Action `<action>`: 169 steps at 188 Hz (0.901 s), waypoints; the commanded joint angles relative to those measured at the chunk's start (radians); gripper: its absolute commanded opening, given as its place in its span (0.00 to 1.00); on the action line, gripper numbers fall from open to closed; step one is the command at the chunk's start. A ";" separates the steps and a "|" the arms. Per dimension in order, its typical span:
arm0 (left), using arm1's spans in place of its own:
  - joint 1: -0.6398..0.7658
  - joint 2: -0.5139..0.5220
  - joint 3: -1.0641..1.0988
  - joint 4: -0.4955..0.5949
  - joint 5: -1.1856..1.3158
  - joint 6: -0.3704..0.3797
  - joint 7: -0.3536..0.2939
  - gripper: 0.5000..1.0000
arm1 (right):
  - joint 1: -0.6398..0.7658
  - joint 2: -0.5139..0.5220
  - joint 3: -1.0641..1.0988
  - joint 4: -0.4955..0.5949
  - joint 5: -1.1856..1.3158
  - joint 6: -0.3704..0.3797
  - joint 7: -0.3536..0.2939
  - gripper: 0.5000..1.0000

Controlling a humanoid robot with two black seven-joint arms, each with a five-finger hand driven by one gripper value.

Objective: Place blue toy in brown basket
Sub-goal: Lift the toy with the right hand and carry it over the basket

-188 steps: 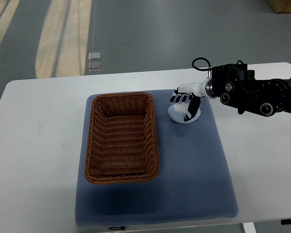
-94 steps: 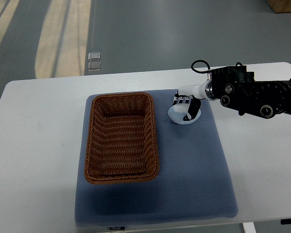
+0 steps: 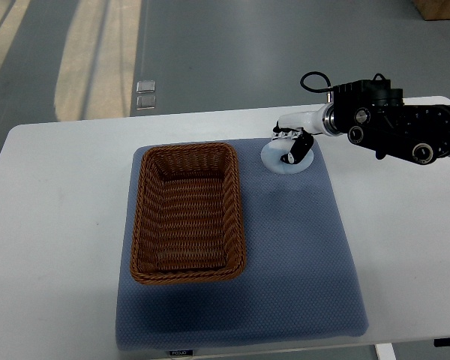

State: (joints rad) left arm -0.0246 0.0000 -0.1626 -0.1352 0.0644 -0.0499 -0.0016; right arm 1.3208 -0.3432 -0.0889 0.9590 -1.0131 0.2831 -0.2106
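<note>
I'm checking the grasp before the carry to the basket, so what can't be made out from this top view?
- Blue toy: the right hand covers its top, so its shape is unclear.
- Contact underneath: the hand hides it, so a lift off the blue mat can't be judged.
- Left arm: out of view.
- Right arm: cut off by the right edge.

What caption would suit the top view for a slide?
Right hand closes on the pale blue toy near the blue mat's far edge, beside the empty brown basket.
</note>
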 commanded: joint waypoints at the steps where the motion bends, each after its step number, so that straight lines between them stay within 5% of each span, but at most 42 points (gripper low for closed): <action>1: 0.000 0.000 0.000 0.000 0.000 -0.001 0.000 1.00 | 0.043 -0.010 0.003 0.000 0.007 0.002 0.002 0.00; 88: 0.000 0.000 0.000 0.000 0.000 0.001 0.000 1.00 | 0.109 0.121 0.061 0.021 0.008 0.018 0.051 0.00; 169: 0.000 0.000 0.000 0.000 0.000 -0.001 0.000 1.00 | -0.008 0.300 0.075 0.004 -0.005 -0.033 0.048 0.02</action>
State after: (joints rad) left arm -0.0246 0.0000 -0.1626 -0.1351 0.0644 -0.0504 -0.0015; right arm 1.3414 -0.0698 -0.0137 0.9639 -1.0153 0.2658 -0.1614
